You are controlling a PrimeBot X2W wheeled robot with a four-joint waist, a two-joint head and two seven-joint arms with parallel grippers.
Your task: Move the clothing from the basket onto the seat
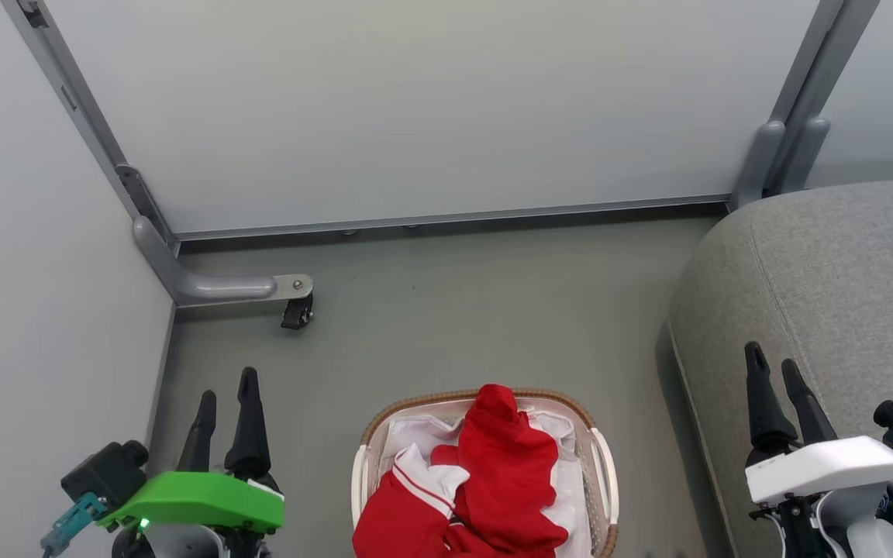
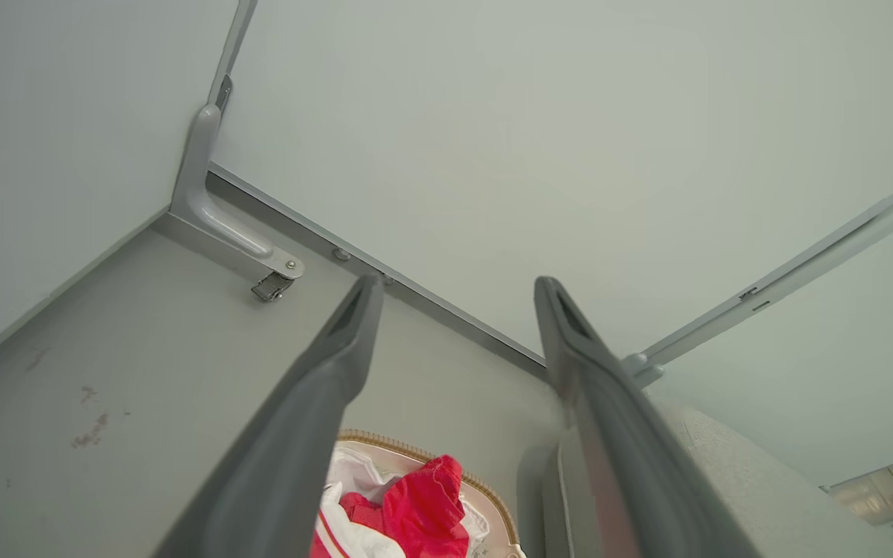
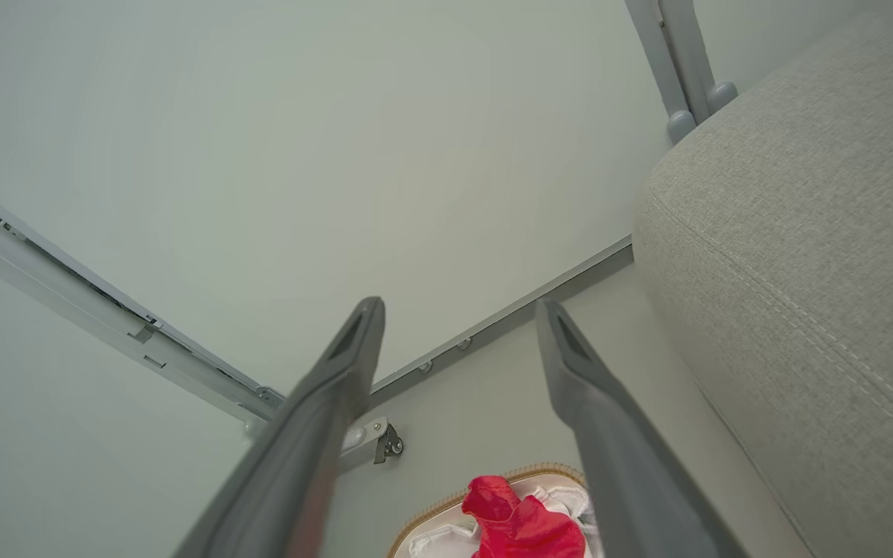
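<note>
The clothing (image 1: 493, 473) lay heaped in the basket (image 1: 604, 465), which stood on the floor (image 1: 454, 310) just off the rounded left edge of the seat (image 1: 826, 263), between my two arms. The left gripper (image 1: 228, 385) hung out to the basket's left. The right gripper (image 1: 772, 356) hung to its right, close by the seat's edge. Both had their jaws wide, with nothing between the fingers.

From either side the pile sat inward and below: in each wrist view the red showed low down between the two fingers. The heap ran lengthwise from the basket's far rim, where the plain red piece humped up against the woven edge, back to the near rim. The white-sleeved piece spilled at the near left.

I judged the left gripper slightly the closer to the basket, though the right one stood beside the seat. For a pick, I reckoned the chosen arm would have to swing inward and drop. Its fingers would go across that long line, at the high hump by the far rim.
</note>
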